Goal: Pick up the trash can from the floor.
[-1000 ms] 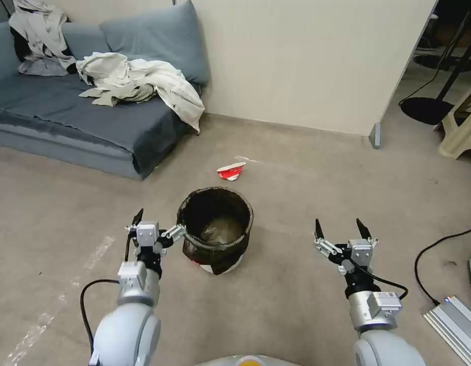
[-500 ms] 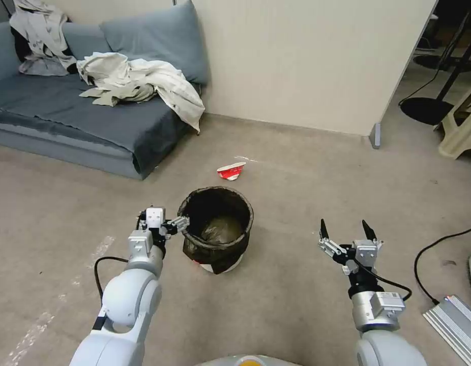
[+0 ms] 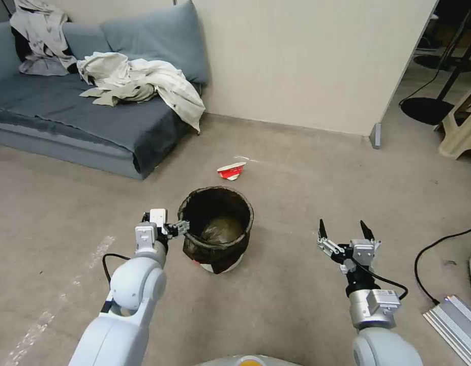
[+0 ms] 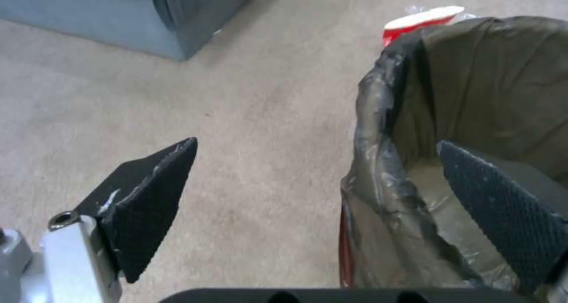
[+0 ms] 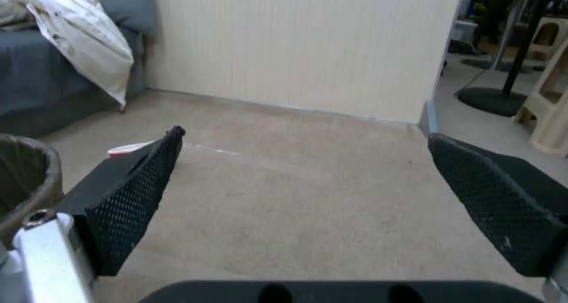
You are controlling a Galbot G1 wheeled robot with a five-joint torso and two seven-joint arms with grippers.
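The trash can (image 3: 220,256) is a small round bucket lined with a dark bag folded over its rim, standing on the beige floor (image 3: 296,290). My left gripper (image 3: 167,224) is at its left rim, open. In the left wrist view the left gripper (image 4: 317,142) straddles the rim of the trash can (image 4: 379,161): one finger (image 4: 148,205) is outside over the floor, the other (image 4: 503,210) is inside the bag. My right gripper (image 3: 343,226) hovers open to the right of the can, apart from it. The right wrist view shows the trash can (image 5: 24,170) off to one side.
A red-and-white wrapper (image 3: 231,171) lies on the floor just behind the can. A grey sofa (image 3: 67,117) with clothes on it stands at the back left, and a wall (image 3: 296,61) behind. A black cable (image 3: 439,244), a silver box (image 3: 457,320) and a beige stool (image 3: 462,132) are on the right.
My left arm has reached forward and its wrist has turned, bringing the open fingers over the can's left rim. The right gripper has barely moved.
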